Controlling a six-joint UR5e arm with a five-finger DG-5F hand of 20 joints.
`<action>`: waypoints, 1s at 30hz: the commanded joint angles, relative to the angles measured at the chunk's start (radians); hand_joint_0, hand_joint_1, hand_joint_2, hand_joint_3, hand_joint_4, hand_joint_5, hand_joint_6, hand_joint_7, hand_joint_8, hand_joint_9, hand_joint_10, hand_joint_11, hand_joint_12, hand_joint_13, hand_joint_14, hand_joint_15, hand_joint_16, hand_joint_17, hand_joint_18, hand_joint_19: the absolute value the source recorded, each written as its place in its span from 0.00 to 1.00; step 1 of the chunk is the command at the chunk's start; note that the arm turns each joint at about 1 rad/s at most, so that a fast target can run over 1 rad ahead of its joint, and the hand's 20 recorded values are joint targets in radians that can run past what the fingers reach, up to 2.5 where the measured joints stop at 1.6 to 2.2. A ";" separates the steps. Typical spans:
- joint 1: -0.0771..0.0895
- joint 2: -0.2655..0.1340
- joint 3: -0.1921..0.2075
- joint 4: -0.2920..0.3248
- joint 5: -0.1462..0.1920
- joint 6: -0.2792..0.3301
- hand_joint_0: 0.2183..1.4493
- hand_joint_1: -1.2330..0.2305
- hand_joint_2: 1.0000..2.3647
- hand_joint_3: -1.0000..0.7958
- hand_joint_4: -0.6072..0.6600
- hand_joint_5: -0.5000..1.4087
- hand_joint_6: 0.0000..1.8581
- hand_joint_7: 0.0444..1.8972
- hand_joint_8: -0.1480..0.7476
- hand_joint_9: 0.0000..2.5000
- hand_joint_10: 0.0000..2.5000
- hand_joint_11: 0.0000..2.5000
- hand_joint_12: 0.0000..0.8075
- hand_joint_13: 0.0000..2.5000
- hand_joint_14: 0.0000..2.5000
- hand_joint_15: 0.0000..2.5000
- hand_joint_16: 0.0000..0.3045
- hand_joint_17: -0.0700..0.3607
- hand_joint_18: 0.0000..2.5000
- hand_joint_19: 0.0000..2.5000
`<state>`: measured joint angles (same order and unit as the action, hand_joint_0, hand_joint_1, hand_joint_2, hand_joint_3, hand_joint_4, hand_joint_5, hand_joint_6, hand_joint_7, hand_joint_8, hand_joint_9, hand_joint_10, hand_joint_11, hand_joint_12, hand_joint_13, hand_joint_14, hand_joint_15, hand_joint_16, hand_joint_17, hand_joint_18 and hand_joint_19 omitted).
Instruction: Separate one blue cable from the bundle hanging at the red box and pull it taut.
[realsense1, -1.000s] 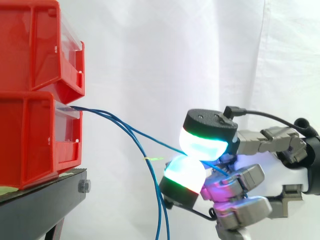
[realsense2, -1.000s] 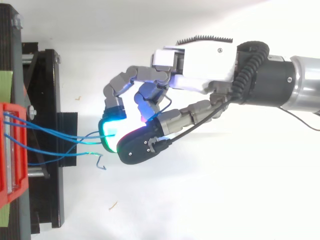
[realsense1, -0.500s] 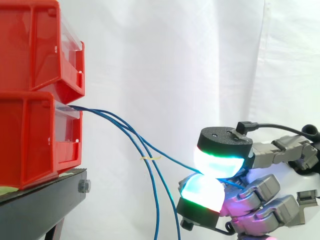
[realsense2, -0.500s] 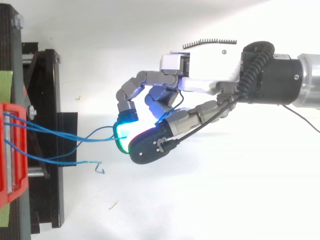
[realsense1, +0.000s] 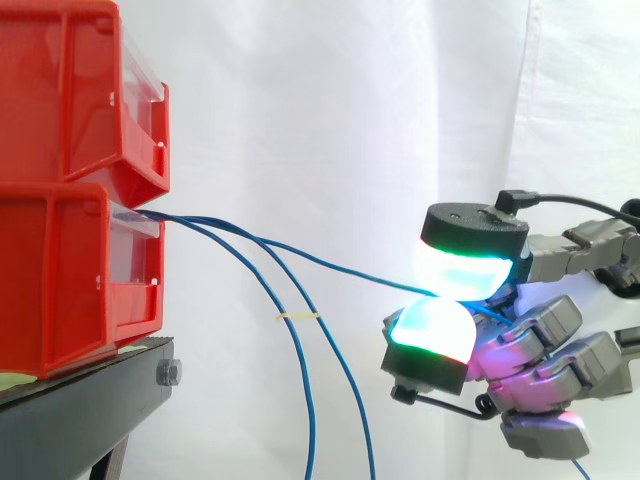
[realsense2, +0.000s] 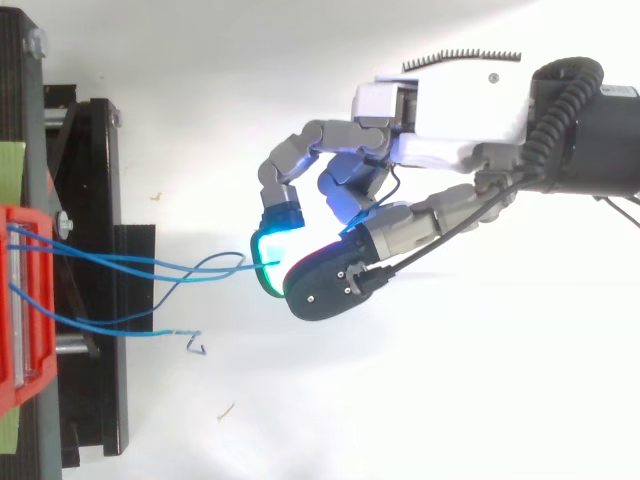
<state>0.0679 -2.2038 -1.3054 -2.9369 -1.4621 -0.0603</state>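
Note:
Several thin blue cables (realsense1: 225, 236) come out of the lower red box (realsense1: 70, 275) on the left. One blue cable (realsense1: 340, 266) runs rightward, nearly straight, into my hand (realsense1: 540, 340), pinched between two glowing green fingertips (realsense1: 432, 328). In the top view the same cable (realsense2: 150, 260) stretches from the red box (realsense2: 25, 320) to my hand (realsense2: 400, 215). The other cables (realsense1: 305, 400) droop down; one carries a small yellow tag (realsense1: 298, 317). A loose end (realsense2: 190, 342) curls near the stand.
An upper red box (realsense1: 70, 90) sits stacked on the lower one. Both rest on a black stand (realsense1: 80, 400) at the left. A white curtain hangs behind.
My hand has moved right, away from the red box, with the pinched cable. That cable has straightened and separated from the drooping ones.

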 joint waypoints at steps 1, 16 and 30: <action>0.000 0.006 0.000 0.002 0.005 -0.004 0.35 0.35 0.01 0.37 0.60 0.16 0.48 0.57 0.65 0.28 0.71 0.48 0.55 0.39 0.43 0.51 0.17 0.43 0.47 0.40; -0.002 0.004 0.000 0.114 0.042 0.000 0.30 0.44 0.00 0.28 0.62 0.17 0.47 0.56 0.65 0.28 0.68 0.48 0.55 0.38 0.43 0.51 0.18 0.44 0.46 0.40; -0.003 0.003 0.000 0.127 0.048 0.000 0.32 0.45 0.01 0.45 0.61 0.17 0.47 0.58 0.69 0.28 0.72 0.45 0.59 0.38 0.49 0.46 0.19 0.47 0.47 0.39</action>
<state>0.0651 -2.2010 -1.3058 -2.8128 -1.4156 -0.0598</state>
